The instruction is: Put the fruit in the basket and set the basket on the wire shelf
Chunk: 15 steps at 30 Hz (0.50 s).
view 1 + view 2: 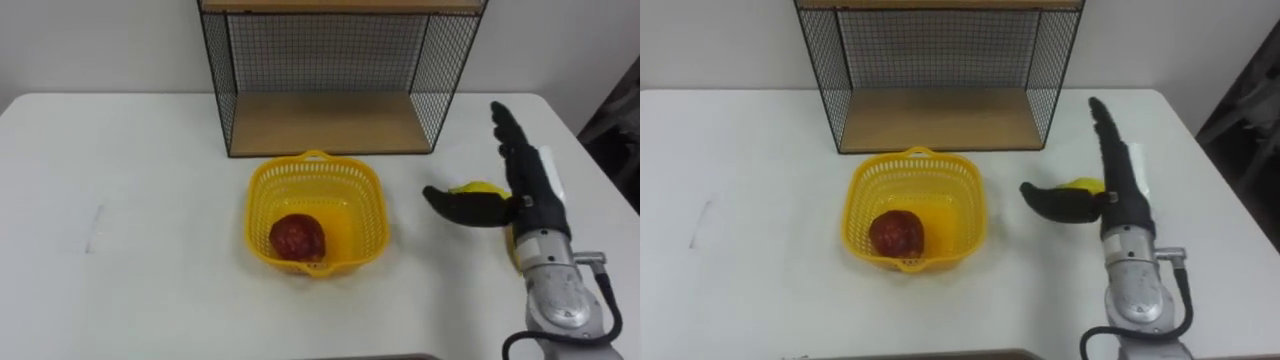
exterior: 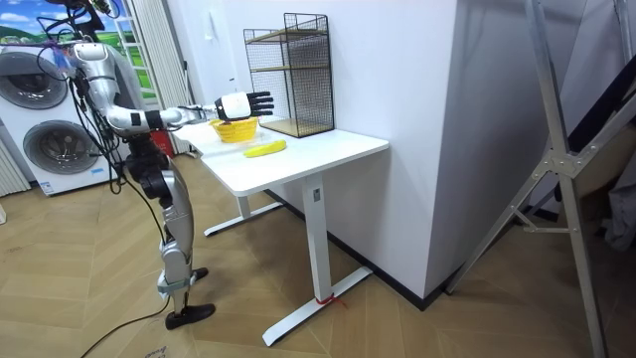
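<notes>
A yellow plastic basket (image 1: 368, 205) (image 1: 862, 195) (image 2: 235, 130) stands on the white table in front of the wire shelf (image 1: 330, 75) (image 1: 940, 70) (image 2: 290, 70). A dark red fruit (image 1: 297, 238) (image 1: 897, 231) lies inside it. To the basket's right a yellow banana (image 1: 482, 188) (image 1: 1083, 184) (image 2: 265, 149) lies on the table. My right hand (image 1: 525, 175) (image 1: 1118, 170) (image 2: 243, 103) hovers over the banana, open, fingers straight and thumb spread toward the basket. Most of the banana is hidden behind the hand and wrist.
The wire shelf has a wooden bottom board (image 1: 325, 125) and an upper wooden board, with free room on the lower one. The table's right edge (image 1: 580, 135) runs close to my hand. In the room view I stand at the table's end near washing machines (image 2: 45, 139).
</notes>
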Motion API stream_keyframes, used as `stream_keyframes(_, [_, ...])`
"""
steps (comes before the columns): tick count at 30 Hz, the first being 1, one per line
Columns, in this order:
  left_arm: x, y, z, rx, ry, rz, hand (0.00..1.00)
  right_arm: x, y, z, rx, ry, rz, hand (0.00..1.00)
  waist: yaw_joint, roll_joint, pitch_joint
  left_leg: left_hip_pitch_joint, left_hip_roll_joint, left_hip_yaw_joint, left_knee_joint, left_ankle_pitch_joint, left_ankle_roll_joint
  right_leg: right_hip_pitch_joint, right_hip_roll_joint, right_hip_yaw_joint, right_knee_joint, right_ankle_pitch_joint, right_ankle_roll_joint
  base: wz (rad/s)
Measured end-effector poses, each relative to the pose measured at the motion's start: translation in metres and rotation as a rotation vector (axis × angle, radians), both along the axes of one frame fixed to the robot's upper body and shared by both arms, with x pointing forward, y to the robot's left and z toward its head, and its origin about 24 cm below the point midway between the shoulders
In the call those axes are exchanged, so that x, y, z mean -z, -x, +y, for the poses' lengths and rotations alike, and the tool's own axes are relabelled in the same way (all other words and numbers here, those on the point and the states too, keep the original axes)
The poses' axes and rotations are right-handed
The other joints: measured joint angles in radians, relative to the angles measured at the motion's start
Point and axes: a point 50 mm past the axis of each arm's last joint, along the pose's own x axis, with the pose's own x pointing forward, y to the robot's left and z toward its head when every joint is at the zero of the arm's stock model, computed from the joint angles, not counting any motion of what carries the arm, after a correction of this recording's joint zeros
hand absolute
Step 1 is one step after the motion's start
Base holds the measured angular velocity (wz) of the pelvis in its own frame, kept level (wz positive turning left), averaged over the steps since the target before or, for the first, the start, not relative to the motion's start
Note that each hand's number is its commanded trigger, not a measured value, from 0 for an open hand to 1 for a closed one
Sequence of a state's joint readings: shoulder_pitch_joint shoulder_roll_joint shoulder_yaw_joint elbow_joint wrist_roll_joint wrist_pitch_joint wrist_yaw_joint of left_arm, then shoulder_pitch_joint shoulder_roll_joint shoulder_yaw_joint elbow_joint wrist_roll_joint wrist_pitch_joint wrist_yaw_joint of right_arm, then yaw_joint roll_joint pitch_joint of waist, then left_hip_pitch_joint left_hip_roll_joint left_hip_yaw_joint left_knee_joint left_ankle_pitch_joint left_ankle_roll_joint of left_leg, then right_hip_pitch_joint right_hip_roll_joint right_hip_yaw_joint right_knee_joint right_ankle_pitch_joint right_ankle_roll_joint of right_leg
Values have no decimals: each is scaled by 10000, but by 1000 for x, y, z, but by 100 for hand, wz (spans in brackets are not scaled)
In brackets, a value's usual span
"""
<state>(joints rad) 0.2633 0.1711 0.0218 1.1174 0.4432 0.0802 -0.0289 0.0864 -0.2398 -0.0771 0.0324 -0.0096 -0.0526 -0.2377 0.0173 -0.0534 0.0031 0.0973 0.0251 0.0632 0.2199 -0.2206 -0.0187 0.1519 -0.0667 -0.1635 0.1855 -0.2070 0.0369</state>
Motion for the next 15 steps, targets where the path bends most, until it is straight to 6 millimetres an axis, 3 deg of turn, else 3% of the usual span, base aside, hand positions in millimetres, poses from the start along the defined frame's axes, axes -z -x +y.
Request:
stream_keyframes(7, [-2,3,6,-350,-176,-22,0,-7,7,-39,2526,-51,-563,0,35,-157,-37,7,1,148,3,2,3,-111,-7,111,0,-3,7,-5])
stream_keyframes(15, [-5,-4,10,-444,-361,-397,0,11,11,-50,3397,83,232,0,107,-220,-42,14,1,220,-75,2,3,-172,-7,205,32,-4,9,-3])
